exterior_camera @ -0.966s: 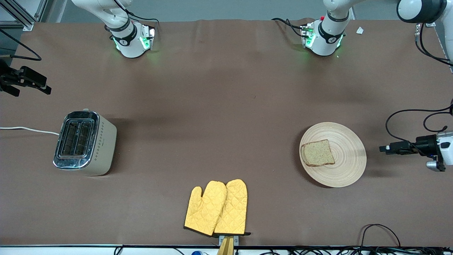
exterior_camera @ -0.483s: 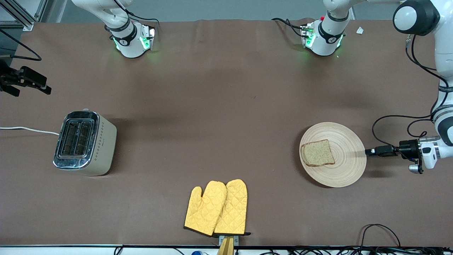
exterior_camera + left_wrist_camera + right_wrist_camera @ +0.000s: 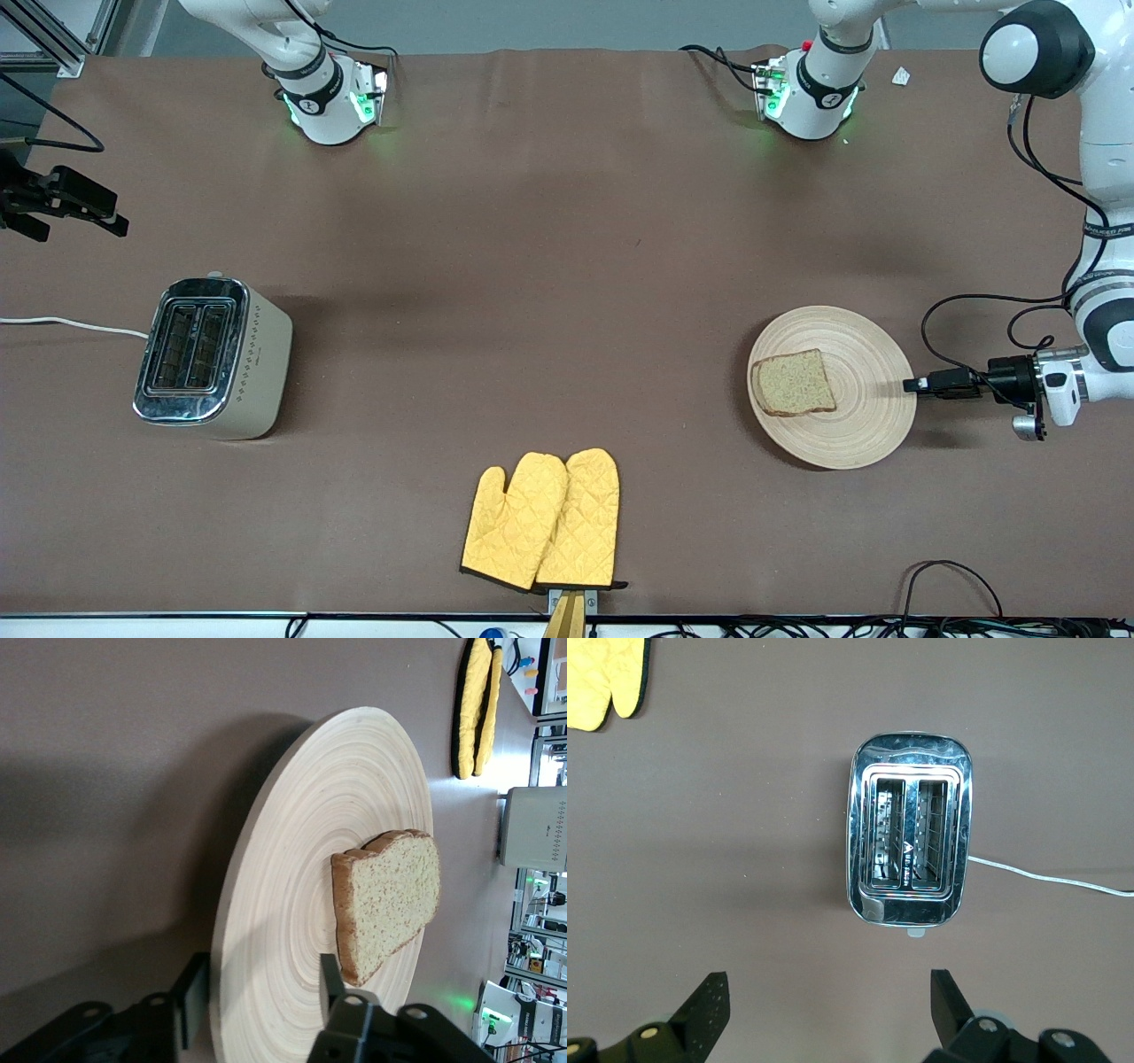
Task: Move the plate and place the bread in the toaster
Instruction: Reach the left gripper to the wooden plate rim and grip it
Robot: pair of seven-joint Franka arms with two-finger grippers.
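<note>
The plate (image 3: pixel 864 416), near the table's left-arm edge, is straddled at its rim by the left gripper (image 3: pixel 911 385), jaws wide, evidently for moving. The toaster (image 3: pixel 213 358) sits near the right-arm edge under the wide-open, waiting right gripper (image 3: pixel 824 1010). The bread (image 3: pixel 794 383) lies on the plate.

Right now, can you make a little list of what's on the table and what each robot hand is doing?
plate: on the table, toward the left arm's end
bread: lying flat on the plate
toaster: toward the right arm's end, both slots empty
oven mitts: yellow pair, nearest the front camera
left gripper: open, fingers straddling the plate's rim
right gripper: open, up above the toaster, waiting
</note>
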